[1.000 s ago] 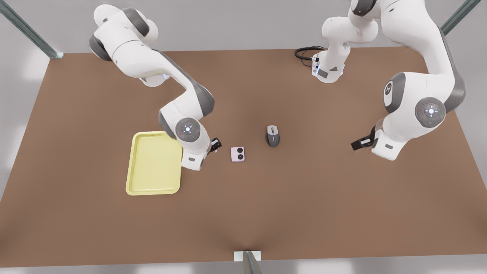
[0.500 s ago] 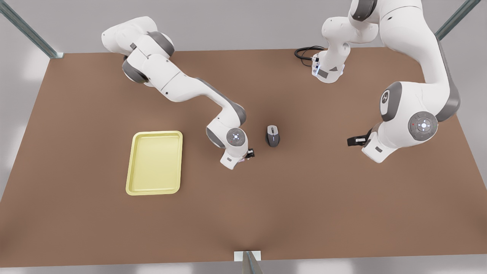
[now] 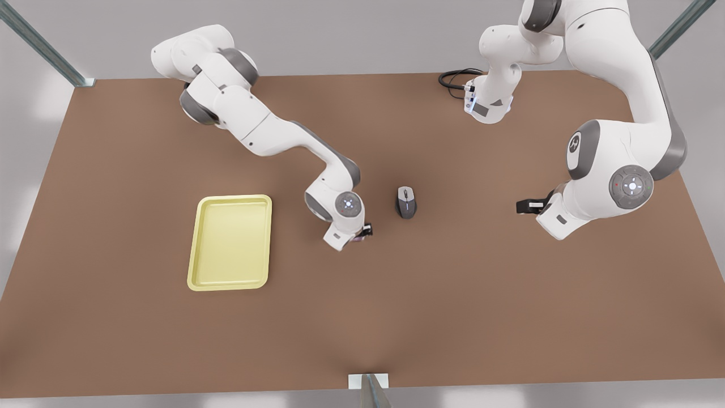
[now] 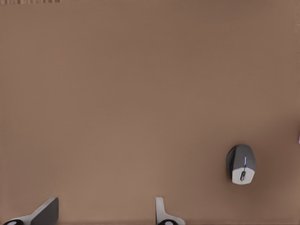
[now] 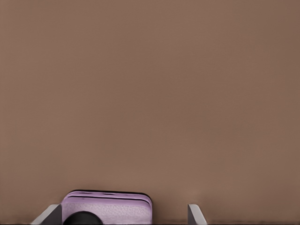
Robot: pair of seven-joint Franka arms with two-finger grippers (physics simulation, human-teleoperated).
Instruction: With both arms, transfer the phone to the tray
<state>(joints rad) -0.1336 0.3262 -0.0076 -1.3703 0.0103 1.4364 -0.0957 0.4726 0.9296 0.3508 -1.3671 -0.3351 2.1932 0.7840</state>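
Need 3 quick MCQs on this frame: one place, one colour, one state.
1. Where is the flat pale pink phone?
A. In the tray
B. On the brown table, between the right gripper's fingers
C. Under the mouse

2. What colour is the shallow rectangular tray?
A. Pale yellow
B. Blue
C. Black

3. How is the left gripper?
A. Shut on the phone
B. Shut on the mouse
C. Open, holding nothing

B: the right wrist view shows a finger on each side of the phone.
A: the front view shows it yellow.
C: its fingers stand wide apart, with the grey and black computer mouse farther off.
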